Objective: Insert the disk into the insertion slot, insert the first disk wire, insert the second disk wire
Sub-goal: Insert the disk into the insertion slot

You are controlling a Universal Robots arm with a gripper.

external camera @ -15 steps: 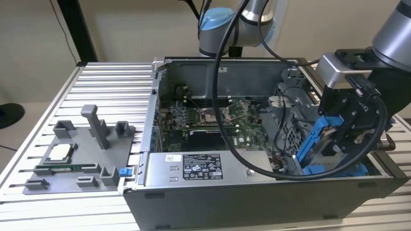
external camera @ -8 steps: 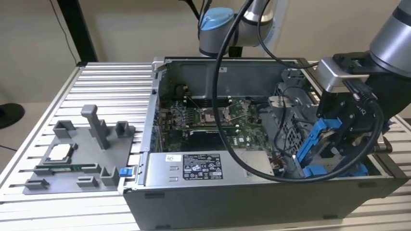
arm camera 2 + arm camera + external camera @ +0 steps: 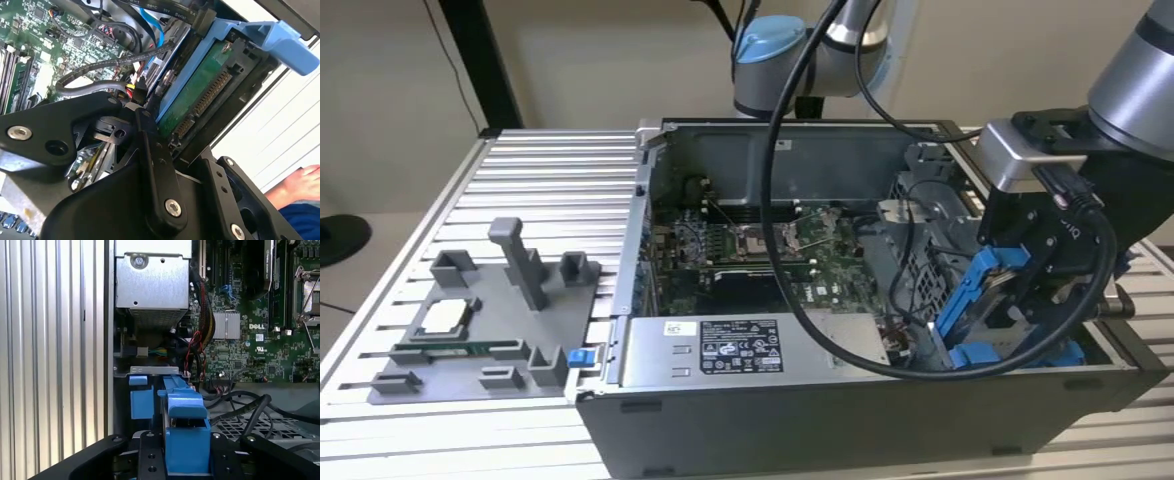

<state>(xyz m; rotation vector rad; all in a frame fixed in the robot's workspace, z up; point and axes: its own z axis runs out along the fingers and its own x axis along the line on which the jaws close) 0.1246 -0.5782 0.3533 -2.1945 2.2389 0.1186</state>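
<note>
1. The tool (image 3: 186,462) is closed on the disk (image 3: 185,412). Its black fingers (image 3: 150,460) press the blue carrier frame from both sides.
2. In the second wrist view the disk (image 3: 200,95) shows its green circuit-board face and connector row, with the blue frame along its edge.
3. In the exterior view the disk (image 3: 977,290) is tilted, upper end toward the tool (image 3: 1014,295) and lower end down inside the computer case (image 3: 854,410), at the exterior view's right end.
4. The insertion slot (image 3: 142,401) lies just beside the carrier, with its blue tab next to the frame. I cannot tell how far the disk has entered.
5. Room is tight. The case wall runs close on one side, black cables (image 3: 250,407) lie near on the other, and the grey power-supply box (image 3: 152,282) sits beyond the slot.
6. The motherboard (image 3: 747,260) lies bare on the case floor, well apart from the disk.
7. The arm (image 3: 1147,70) enters from the exterior view's upper right with its wrist turned down over the case. A black cable (image 3: 961,370) loops below it.
8. The case stands on the ribbed bench (image 3: 520,180), with a grey fixture tray (image 3: 467,340) at the exterior view's left.
</note>
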